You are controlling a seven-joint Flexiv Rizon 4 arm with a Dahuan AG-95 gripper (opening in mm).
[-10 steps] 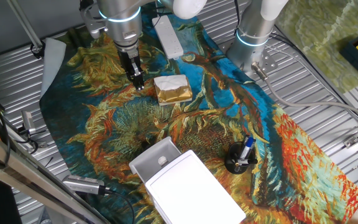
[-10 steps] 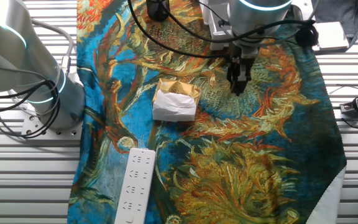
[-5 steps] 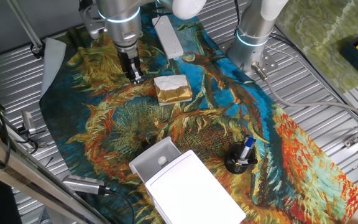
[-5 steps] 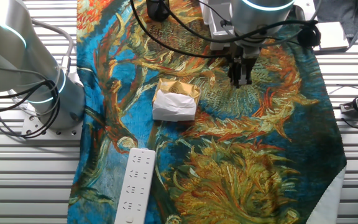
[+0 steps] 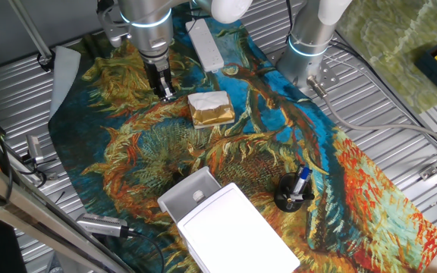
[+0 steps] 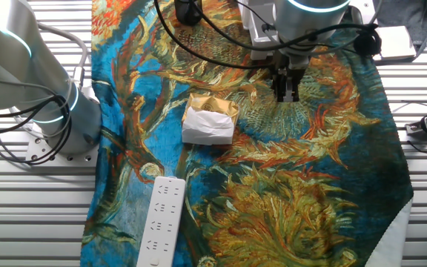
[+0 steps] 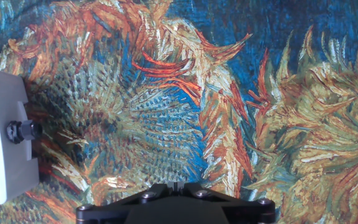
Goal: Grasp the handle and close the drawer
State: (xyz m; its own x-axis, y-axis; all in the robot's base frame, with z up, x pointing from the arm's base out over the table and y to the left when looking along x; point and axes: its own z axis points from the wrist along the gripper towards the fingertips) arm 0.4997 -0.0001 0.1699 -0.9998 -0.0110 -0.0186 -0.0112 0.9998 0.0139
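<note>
The white flat-topped box (image 5: 230, 231) sits at the near edge of the cloth. Its light-grey drawer (image 5: 185, 194) is pulled out toward the middle of the table. A small white object lies in it. In the hand view the drawer (image 7: 2, 134) is at the left edge, and its handle (image 7: 21, 130) is a black knob. My gripper (image 5: 165, 92) hangs above the cloth at the far side, well away from the drawer, left of the gold-and-white block (image 5: 211, 108). Its fingers are together and empty; it also shows in the other fixed view (image 6: 285, 92) and the hand view (image 7: 176, 185).
A white power strip (image 5: 205, 42) lies at the far edge of the cloth. A black pen cup (image 5: 292, 192) stands right of the box. A second robot's base (image 5: 308, 45) is at the far right. The patterned cloth (image 5: 150, 152) lies on a ridged metal table.
My gripper has stayed in about the same place. The drawer and the block have not moved.
</note>
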